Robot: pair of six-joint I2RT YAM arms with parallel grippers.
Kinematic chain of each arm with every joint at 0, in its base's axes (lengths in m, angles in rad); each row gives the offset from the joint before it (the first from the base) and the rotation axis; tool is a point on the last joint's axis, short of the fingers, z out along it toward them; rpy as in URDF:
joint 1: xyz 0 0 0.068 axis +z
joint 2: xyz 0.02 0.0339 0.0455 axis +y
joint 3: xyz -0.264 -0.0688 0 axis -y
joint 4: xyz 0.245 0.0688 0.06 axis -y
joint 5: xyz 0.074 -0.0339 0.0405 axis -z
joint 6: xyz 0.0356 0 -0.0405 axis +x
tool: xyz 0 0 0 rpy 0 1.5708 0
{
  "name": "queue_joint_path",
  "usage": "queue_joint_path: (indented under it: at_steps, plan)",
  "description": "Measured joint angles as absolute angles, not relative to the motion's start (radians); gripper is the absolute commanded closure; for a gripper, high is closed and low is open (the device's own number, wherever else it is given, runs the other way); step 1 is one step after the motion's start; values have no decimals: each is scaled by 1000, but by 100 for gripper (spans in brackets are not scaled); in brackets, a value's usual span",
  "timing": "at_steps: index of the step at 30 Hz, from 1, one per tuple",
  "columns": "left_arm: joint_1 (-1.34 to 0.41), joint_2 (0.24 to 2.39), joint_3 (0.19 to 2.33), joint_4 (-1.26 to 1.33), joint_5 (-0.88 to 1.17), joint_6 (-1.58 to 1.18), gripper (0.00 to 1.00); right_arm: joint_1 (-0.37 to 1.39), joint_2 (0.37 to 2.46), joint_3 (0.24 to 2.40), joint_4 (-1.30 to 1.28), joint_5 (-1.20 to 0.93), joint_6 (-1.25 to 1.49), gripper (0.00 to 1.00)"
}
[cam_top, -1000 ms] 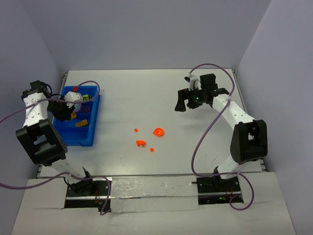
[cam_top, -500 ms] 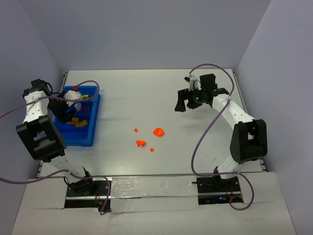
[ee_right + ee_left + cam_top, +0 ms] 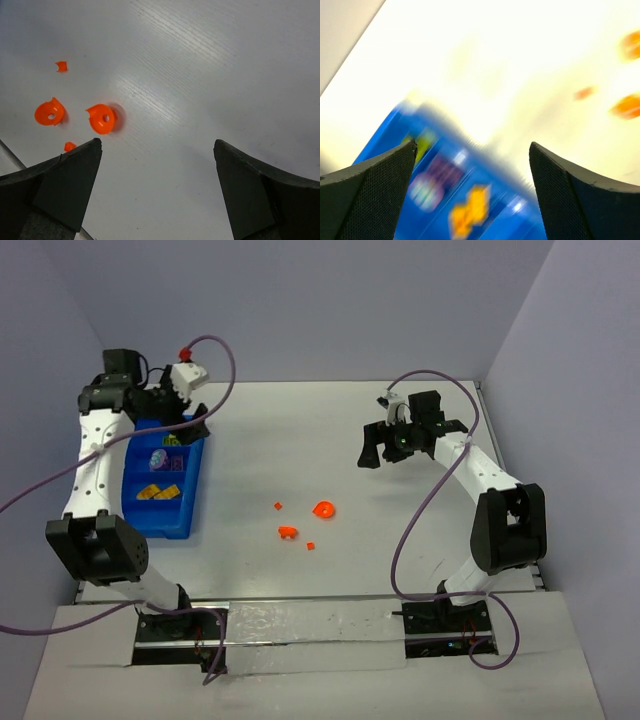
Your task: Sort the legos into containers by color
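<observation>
Left gripper risen above white table, lilac walls.

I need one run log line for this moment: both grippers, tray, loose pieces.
left gripper: open, empty, above blue tray | right gripper: open, empty, above table | orange legos: four loose on table

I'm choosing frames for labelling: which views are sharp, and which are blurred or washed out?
Left wrist: motion-blurred and overexposed, the bright blue plastic tray smeared, the white table glaring. Right wrist: sharp, the small orange plastic bricks crisp, with soft shadows. Top external: sharp, evenly lit.
</observation>
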State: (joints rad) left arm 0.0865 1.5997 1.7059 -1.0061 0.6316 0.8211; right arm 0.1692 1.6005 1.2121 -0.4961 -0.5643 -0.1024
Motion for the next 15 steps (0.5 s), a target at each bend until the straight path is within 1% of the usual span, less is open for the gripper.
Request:
queue_joint_path:
  at_steps: [4, 8, 10, 15]
  plan:
    - [-37, 1566, 1629, -917, 742, 683, 1, 169, 1600, 1212, -496, -545, -104, 0]
    - [-162, 1554, 1508, -780, 742, 550, 1, 158, 1600, 1213, -496, -520, -106, 0]
    - [-234, 1561, 1469, -710, 702, 482, 1, 139, 1600, 1214, -497, -509, -106, 0]
    - [-432, 1640, 1465, -581, 487, 346, 1, 84, 1600, 1226, -499, -485, -106, 0]
